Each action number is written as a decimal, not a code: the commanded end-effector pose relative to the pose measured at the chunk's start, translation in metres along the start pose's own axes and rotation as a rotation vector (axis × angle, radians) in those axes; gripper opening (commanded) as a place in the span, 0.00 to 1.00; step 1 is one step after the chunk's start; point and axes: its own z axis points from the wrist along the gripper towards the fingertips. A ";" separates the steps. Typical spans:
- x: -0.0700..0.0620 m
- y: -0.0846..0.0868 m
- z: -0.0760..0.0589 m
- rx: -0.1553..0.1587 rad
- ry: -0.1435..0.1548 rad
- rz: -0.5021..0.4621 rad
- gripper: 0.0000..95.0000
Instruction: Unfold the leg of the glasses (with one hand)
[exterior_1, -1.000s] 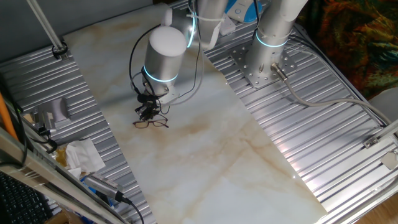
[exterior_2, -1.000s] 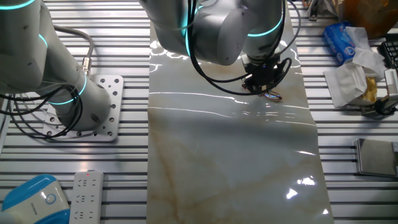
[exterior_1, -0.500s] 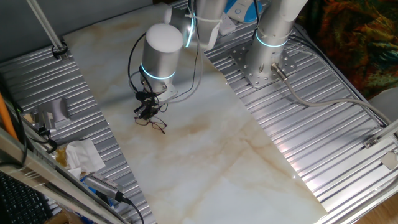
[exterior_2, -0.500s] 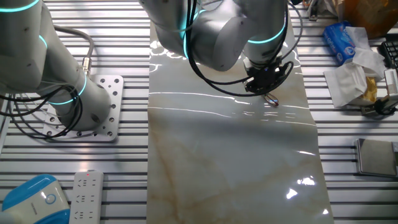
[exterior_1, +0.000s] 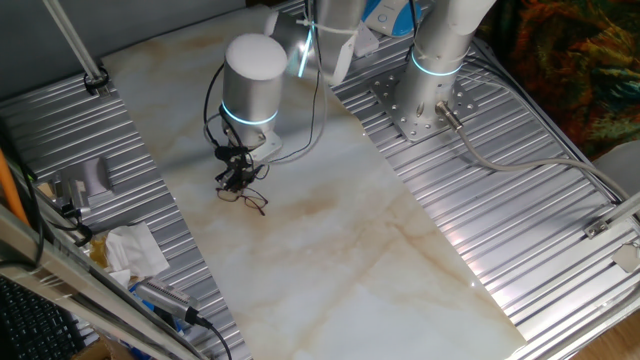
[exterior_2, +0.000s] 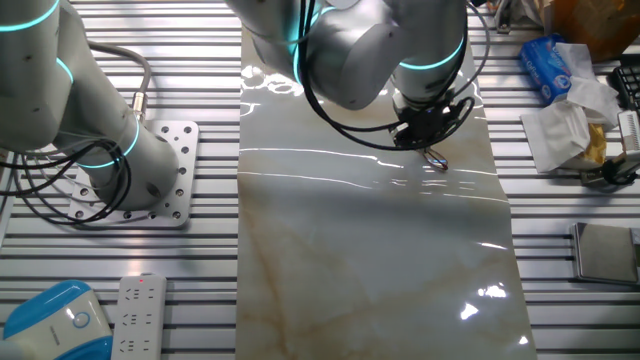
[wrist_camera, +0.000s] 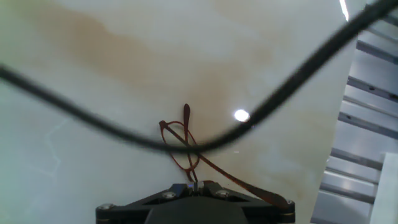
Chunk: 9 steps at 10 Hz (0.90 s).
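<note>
The glasses (exterior_1: 250, 197) are a thin reddish-brown wire frame on the marble table top (exterior_1: 330, 230), just under my hand. In the hand view the glasses (wrist_camera: 183, 146) stand tilted in front of my fingers, and one slim arm runs off to the lower right. My gripper (wrist_camera: 194, 185) is shut on the wire frame at its near end. In the one fixed view the gripper (exterior_1: 236, 182) hangs over the glasses' left end. In the other fixed view the gripper (exterior_2: 425, 140) hides most of the glasses (exterior_2: 437, 163).
A black cable (wrist_camera: 93, 124) crosses the hand view. The arm's base (exterior_1: 425, 100) stands at the back on ribbed metal. Crumpled tissue (exterior_1: 130, 250) and a grey block (exterior_1: 95, 175) lie left of the marble. A power strip (exterior_2: 138, 315) lies near the other arm's base (exterior_2: 130, 170).
My gripper has stayed in place. The glasses, flat with both lenses showing a second ago, have turned, and one arm now sticks out to the lower right.
</note>
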 end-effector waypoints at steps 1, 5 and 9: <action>0.001 -0.001 0.001 0.007 0.005 0.019 0.00; 0.001 -0.007 -0.002 -0.004 0.013 0.007 0.00; 0.003 -0.015 -0.006 -0.019 0.020 -0.004 0.20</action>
